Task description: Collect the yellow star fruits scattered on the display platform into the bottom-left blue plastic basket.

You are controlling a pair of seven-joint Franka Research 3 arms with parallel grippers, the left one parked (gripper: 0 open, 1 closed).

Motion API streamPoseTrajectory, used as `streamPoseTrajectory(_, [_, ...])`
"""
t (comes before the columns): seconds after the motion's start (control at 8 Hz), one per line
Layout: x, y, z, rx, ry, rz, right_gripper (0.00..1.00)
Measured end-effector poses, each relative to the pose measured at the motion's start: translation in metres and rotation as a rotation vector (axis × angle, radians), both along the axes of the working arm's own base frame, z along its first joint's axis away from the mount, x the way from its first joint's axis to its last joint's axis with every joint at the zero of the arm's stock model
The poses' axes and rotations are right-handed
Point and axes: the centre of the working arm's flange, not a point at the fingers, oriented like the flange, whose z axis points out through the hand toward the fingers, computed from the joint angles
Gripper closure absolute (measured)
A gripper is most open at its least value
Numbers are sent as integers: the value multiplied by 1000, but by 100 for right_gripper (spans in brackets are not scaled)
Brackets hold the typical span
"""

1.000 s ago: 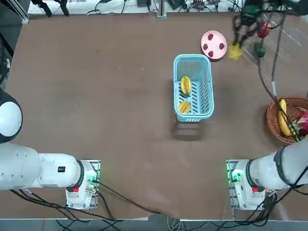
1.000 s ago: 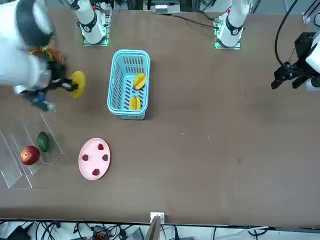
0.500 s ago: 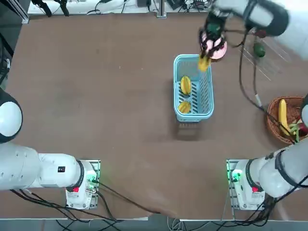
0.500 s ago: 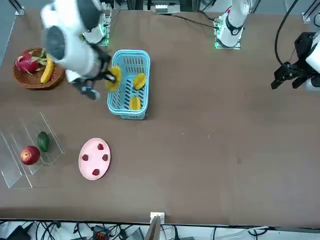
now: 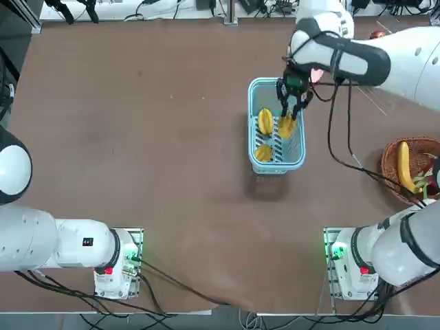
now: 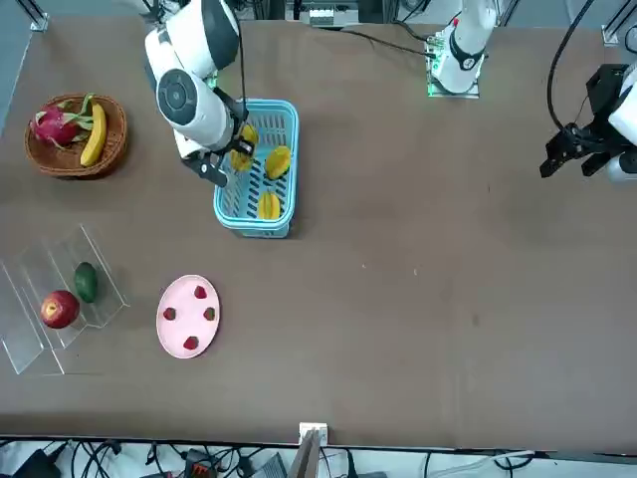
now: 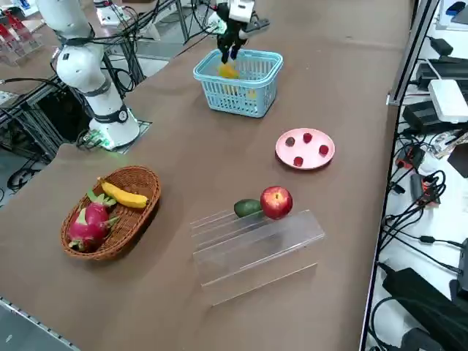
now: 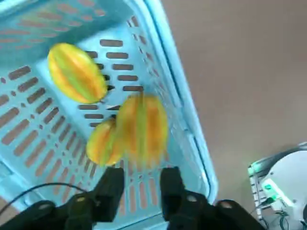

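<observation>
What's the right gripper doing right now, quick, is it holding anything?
Right gripper: open, over the basket, holding nothing; a star fruit is just past its fingers, clear of them.

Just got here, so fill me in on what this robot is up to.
The robot's right pincer is over the light blue slotted basket, open, and a star fruit is dropping in. Two other star fruits lie in the basket. On the clear stepped stand sit a red apple and a dark green avocado-like fruit.
</observation>
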Motion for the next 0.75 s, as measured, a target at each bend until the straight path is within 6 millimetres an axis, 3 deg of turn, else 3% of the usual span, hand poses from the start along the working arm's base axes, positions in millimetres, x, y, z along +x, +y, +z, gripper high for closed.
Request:
streamPoseTrajectory(0.12, [3, -3, 8, -2, -20, 1, 31])
streamPoseTrajectory(0.38, [24, -27, 48, -40, -83, 14, 0])
streamPoseTrajectory(0.5, [40, -51, 77, -42, -105, 37, 0])
streamPoseTrajectory(0.75, [75, -122, 137, -6, -147, 72, 0])
